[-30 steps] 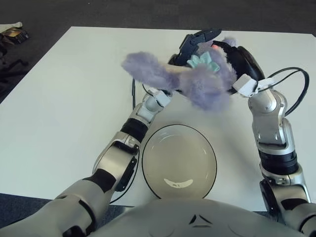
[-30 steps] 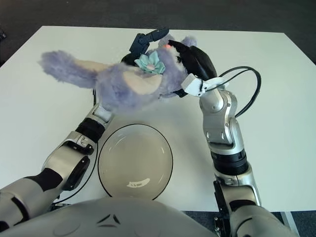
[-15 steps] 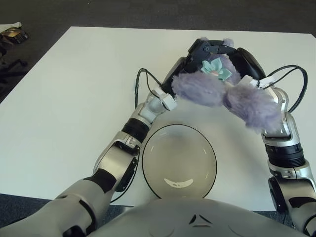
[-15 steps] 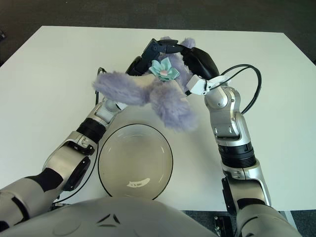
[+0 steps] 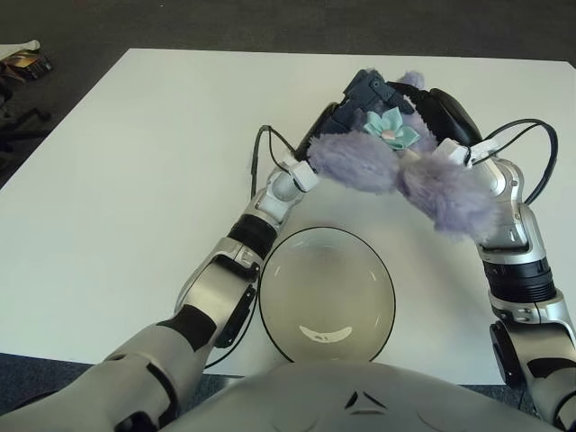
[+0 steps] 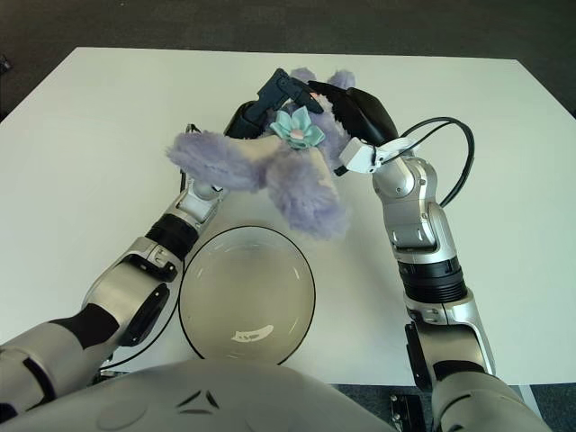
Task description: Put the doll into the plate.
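A fluffy purple doll (image 5: 396, 171) with long floppy ears and a teal flower bow (image 5: 389, 127) is held in the air between both my hands, above the table beyond the plate. My left hand (image 5: 346, 108) is closing on it from the left and top, my right hand (image 5: 445, 112) grips it from the right. The right is closed on the doll's head, the left not yet. The ears hang down toward the plate's far rim. The grey round plate (image 5: 360, 261) lies empty on the white table just in front of my body. The doll also shows in the right eye view (image 6: 279, 175).
The white table (image 5: 135, 180) spreads wide to the left and far side. Black cables (image 5: 256, 157) loop off both wrists. A dark floor with some clutter (image 5: 22, 63) lies past the far left corner.
The doll swung from hanging left to hanging right, and its ears now droop over the far side of the plate. The left hand shifted slightly down and toward the near side and is now closing; the right hardly moved and kept its hold.
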Motion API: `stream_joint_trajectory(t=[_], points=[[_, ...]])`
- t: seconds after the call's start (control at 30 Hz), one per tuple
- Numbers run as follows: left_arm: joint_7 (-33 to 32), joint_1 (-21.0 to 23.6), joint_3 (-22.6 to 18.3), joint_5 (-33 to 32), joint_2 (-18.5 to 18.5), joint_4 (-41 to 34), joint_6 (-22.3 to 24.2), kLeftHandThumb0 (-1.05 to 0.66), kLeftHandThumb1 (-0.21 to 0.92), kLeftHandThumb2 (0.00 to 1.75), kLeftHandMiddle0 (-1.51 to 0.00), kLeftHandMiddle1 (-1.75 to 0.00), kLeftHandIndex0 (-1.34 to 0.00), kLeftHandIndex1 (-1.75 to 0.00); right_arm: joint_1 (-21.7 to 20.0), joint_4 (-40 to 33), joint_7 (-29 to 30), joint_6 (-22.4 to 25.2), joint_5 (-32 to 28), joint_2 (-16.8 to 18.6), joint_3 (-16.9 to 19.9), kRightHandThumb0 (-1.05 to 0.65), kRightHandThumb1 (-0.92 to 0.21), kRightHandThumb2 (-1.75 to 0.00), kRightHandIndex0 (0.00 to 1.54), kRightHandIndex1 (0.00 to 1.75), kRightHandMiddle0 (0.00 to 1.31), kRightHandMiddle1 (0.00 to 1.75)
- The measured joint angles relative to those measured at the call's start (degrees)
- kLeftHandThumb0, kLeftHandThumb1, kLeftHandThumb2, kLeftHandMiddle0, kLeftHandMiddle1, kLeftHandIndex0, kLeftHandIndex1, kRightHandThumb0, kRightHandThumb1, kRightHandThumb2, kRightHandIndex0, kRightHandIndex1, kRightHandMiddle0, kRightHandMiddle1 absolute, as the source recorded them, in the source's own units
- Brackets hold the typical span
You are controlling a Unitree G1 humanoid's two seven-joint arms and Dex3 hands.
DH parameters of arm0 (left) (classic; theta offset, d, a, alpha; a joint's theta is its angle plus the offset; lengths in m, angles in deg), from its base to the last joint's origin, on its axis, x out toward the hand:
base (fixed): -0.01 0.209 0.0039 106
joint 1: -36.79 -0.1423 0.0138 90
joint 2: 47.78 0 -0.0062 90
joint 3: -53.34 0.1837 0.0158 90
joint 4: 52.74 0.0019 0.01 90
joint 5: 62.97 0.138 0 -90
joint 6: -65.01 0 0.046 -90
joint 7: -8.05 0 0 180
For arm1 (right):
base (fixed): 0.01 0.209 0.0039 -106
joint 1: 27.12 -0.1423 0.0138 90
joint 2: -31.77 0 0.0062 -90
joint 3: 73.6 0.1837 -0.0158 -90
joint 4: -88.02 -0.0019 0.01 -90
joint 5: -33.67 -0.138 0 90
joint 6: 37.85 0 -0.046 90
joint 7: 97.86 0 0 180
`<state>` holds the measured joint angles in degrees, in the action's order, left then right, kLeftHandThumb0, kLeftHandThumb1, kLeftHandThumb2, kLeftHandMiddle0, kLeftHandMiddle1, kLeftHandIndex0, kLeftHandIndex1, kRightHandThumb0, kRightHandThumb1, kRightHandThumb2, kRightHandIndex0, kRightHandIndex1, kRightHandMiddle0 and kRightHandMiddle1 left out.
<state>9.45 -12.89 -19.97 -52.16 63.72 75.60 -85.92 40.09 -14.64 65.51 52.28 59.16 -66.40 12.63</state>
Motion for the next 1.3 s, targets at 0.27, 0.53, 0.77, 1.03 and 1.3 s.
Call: stream_joint_trajectory(t=[0.27,0.53,0.77,1.03,1.3], points=[[-0.5,0.0,-0.8,1.5,0.9,0.4,0.0,-0.01,0.15,1.42,-0.66,-1.75,-0.74,-1.46,5.7,-3.4,5.3,-3.6,9.3,-3.4,-0.5,0.05,-0.50,-1.04,0.53,1.53,0.40,1.75],[-3.7,0.2,-2.1,5.0,1.6,1.0,-0.9,0.00,0.07,1.54,-0.72,-1.75,-0.72,-1.57,2.4,0.2,-0.1,-4.9,1.7,-4.6,0.1,0.00,-0.50,-1.09,0.47,1.71,0.33,1.71],[-6.4,0.6,-3.0,8.7,1.1,1.3,-1.7,0.00,0.01,1.63,-0.77,-1.75,-0.72,-1.66,3.7,-3.6,1.3,-2.4,9.5,-4.5,-1.3,0.00,-0.72,-0.76,0.34,1.57,0.26,1.73],[-8.8,1.1,-3.6,10.3,1.1,1.4,-3.1,0.00,-0.03,1.67,-0.84,-1.66,-0.69,-1.74,2.5,-4.0,1.1,-1.9,9.3,-4.3,-1.2,-0.01,-0.54,-1.02,0.41,1.63,0.35,1.74],[-10.6,1.2,-4.0,11.3,1.0,2.1,-3.1,0.00,-0.05,1.69,-0.89,-1.61,-0.70,-1.75,0.5,-7.5,-5.5,8.4,12.6,-3.6,-2.5,0.00,-0.39,-1.16,0.48,1.58,0.53,1.70]])
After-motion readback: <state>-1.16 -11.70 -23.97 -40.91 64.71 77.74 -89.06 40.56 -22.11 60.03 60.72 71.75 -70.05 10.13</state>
